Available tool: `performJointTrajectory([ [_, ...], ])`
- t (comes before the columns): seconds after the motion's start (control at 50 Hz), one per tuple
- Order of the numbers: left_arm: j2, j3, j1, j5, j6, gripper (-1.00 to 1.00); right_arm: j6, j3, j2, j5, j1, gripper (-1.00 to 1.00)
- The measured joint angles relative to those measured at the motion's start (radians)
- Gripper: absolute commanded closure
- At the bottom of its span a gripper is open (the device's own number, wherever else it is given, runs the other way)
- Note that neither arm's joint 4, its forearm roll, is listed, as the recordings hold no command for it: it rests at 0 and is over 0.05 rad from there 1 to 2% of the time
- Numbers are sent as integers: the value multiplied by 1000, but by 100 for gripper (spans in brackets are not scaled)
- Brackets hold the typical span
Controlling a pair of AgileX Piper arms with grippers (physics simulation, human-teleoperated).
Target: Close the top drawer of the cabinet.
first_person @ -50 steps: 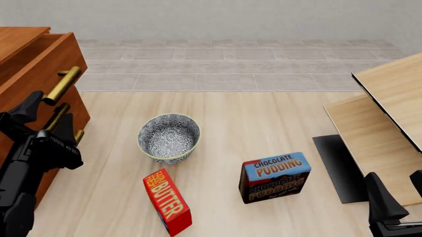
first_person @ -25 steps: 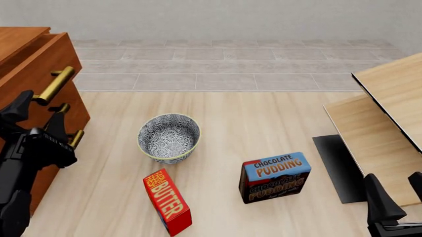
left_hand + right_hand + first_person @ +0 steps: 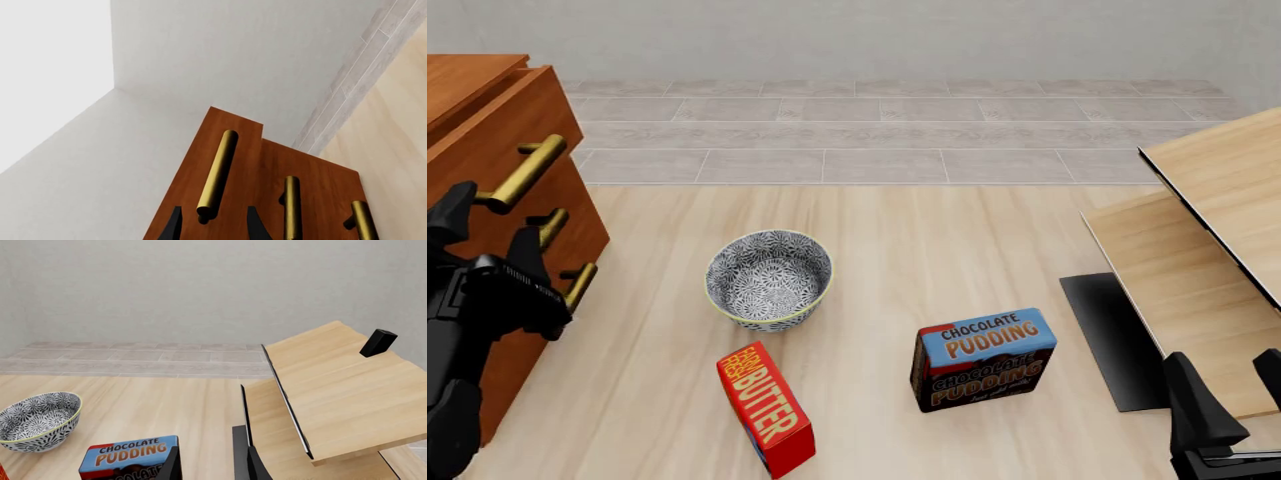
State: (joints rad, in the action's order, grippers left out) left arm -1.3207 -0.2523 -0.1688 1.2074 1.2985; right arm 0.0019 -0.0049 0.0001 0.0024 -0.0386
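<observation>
Left wrist view: left gripper (image 3: 212,225) fingers apart, straddling the near end of the top drawer's (image 3: 233,150) brass bar handle (image 3: 217,172). Drawer front stands proud of the cabinet (image 3: 320,190) face. 2 lower handles visible beside it.

Plain grey wall (image 3: 894,35), grey tile strip (image 3: 894,130), pale wood tabletop, reddish-brown cabinet.
</observation>
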Motion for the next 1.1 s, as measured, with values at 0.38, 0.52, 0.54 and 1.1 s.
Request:
performJointTrajectory([
  [0.38,-16,-15,-41,4,-1,-100,-4,2,0,0,0,-100],
  [0.52,-19,-19,-53,4,2,-100,-6,2,0,1,-3,-100],
  [0.54,-19,-19,-54,3,2,-100,-6,2,0,2,-4,-100],
  [1.1,-42,-47,-129,0,-10,-100,-18,0,0,4,-16,-100],
])
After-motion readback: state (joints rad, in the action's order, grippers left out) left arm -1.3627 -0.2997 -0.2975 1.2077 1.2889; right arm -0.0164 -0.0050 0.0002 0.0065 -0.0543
